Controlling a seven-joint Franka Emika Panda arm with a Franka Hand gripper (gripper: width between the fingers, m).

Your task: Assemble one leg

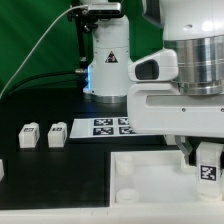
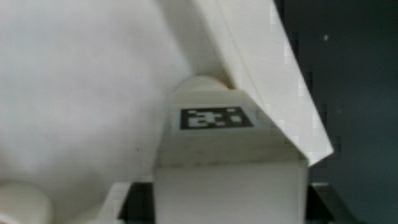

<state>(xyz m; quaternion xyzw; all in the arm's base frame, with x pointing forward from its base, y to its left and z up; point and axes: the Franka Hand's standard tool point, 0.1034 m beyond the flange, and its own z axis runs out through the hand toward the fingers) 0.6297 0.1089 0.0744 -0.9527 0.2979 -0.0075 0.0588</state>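
The leg (image 1: 208,166) hung upright in the gripper (image 1: 205,160), its black-and-white marker tag facing the exterior camera, at the near edge of the scene on the exterior view's right. The fingers were closed on its two sides and held it firmly. In the wrist view the same leg (image 2: 215,150) filled the middle of the picture with its tag on top, and the dark fingertips (image 2: 128,205) showed only as slivers at its flanks. It stood over a corner of the large white tray-like part (image 1: 150,185), just beside that part's raised wall (image 2: 267,70). Whether its lower end touched the part could not be told.

The tray-like part lay flat on the black table (image 1: 40,190) and took up the near ground on the exterior view's right. Farther back, on the exterior view's left, two loose legs (image 1: 28,135) stood side by side, near each other and apart from the tray-like part. Another white block (image 1: 2,170) was cut by the picture's edge. Beyond them the marker board (image 1: 105,126) lay flat on the table. Behind it rose the arm's white base (image 1: 108,60), and farthest off hung a green curtain (image 1: 30,40).
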